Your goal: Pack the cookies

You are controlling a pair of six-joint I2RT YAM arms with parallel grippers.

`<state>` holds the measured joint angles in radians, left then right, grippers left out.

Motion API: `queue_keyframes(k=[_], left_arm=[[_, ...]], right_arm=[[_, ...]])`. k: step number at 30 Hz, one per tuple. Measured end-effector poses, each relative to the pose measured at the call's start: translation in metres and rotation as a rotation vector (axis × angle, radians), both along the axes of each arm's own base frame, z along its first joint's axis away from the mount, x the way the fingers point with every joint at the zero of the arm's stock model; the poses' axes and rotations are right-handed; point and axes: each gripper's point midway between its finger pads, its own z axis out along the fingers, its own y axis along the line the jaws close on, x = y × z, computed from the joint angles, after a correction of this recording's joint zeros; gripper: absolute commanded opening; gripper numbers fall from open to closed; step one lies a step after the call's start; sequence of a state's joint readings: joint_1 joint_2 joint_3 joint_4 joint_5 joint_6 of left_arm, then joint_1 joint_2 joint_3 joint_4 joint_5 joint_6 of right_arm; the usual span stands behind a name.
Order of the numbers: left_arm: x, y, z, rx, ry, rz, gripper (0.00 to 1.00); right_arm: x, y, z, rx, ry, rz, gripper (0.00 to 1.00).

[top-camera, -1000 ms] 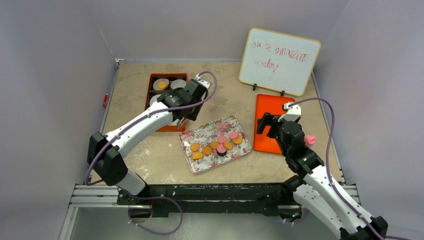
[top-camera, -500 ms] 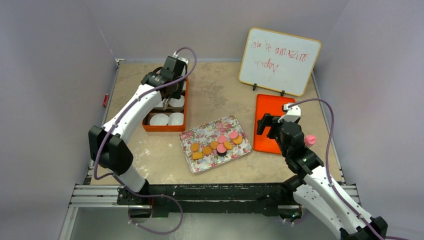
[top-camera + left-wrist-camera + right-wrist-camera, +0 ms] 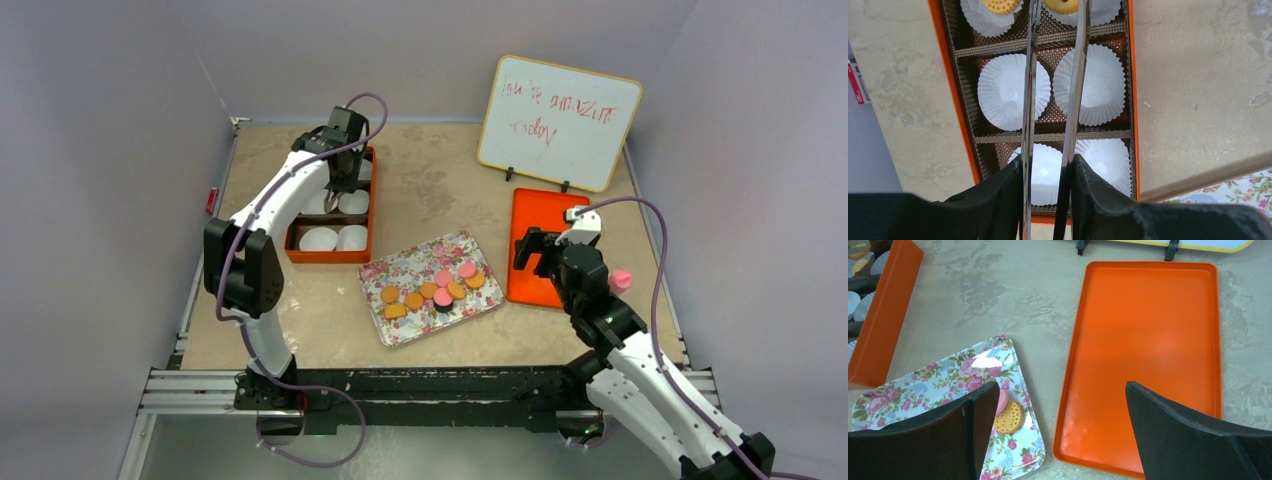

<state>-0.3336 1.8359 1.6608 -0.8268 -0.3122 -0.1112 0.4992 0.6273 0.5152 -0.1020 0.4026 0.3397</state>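
Several cookies (image 3: 432,288), orange-tan, pink and one dark, lie on a flowered tray (image 3: 400,330). My left gripper (image 3: 338,175) has long metal blades and hangs over the far end of the orange box (image 3: 372,215). In the left wrist view its blades (image 3: 1057,17) stand on either side of a yellow cookie with a red spot (image 3: 1062,4), over the far right paper cup. A tan cookie (image 3: 1000,4) lies in the far left cup. My right gripper (image 3: 530,250) is open and empty in the right wrist view (image 3: 1062,385), above the gap between tray and lid.
The box (image 3: 955,100) holds white paper cups (image 3: 1013,90) in divided compartments. A flat orange lid (image 3: 1148,350) lies right of the flowered tray (image 3: 948,375). A whiteboard (image 3: 558,120) stands at the back right. Grey walls close in both sides.
My left arm has swung from beside the flowered tray back to the far end of the orange box. The right arm has not moved.
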Motion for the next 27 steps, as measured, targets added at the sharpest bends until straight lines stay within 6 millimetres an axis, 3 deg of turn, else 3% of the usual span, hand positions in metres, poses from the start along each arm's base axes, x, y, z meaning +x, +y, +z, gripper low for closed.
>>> queue_keyframes(k=[8,19,27], left_arm=[[0.009,0.0,-0.022,0.002,0.044,0.004,0.32],[0.025,-0.004,-0.036,0.007,0.055,0.006,0.33],[0.028,-0.005,-0.04,0.009,0.058,0.008,0.4]], right_arm=[[0.001,0.0,-0.006,-0.006,0.01,0.0,0.99],[0.001,0.001,-0.008,-0.009,0.016,0.0,0.99],[0.002,0.001,-0.008,-0.008,0.014,0.0,0.99]])
